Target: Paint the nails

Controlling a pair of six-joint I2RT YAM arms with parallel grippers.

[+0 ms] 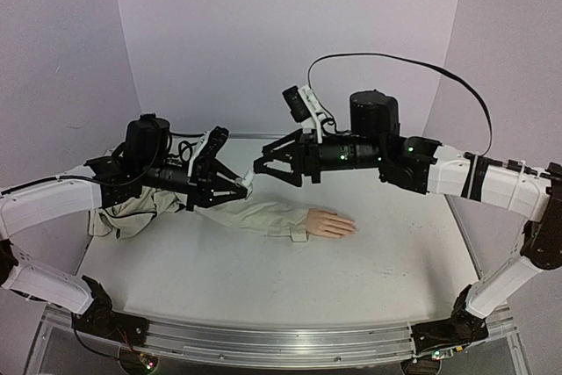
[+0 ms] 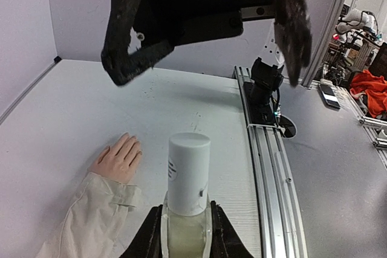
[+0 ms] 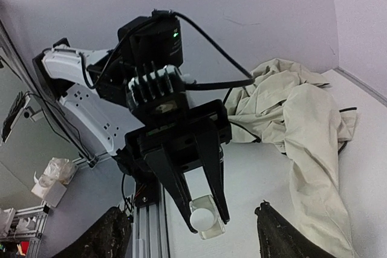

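The left gripper [image 1: 243,186] is clenching a small bottle [image 2: 188,172], its two fingers [image 2: 225,241] pressing on either side of the clear lower body while the white cap [image 3: 202,217] is sticking out past the fingertips. The bottle is hanging in the air above the table [image 1: 395,261], over the beige sleeve [image 1: 256,215]. The right gripper [image 1: 261,167] is facing it from the opposite side with its jaws spread wide and nothing between them; in the left wrist view its dark fingers [image 2: 128,43] are framing the space just beyond the cap without touching it. The peach mannequin hand [image 1: 332,224] is lying flat, palm down, near the middle of the table, with the fingers pointing toward the right arm's side. The nails [image 2: 132,142] are sitting at those fingertips, too small to make out clearly, and they are lying apart from both grippers, below and to the right of the bottle in the top view. The rest of the jacket [image 3: 296,119] is lying crumpled under the left arm, and a metal rail [image 2: 266,161] is running along the table's near edge
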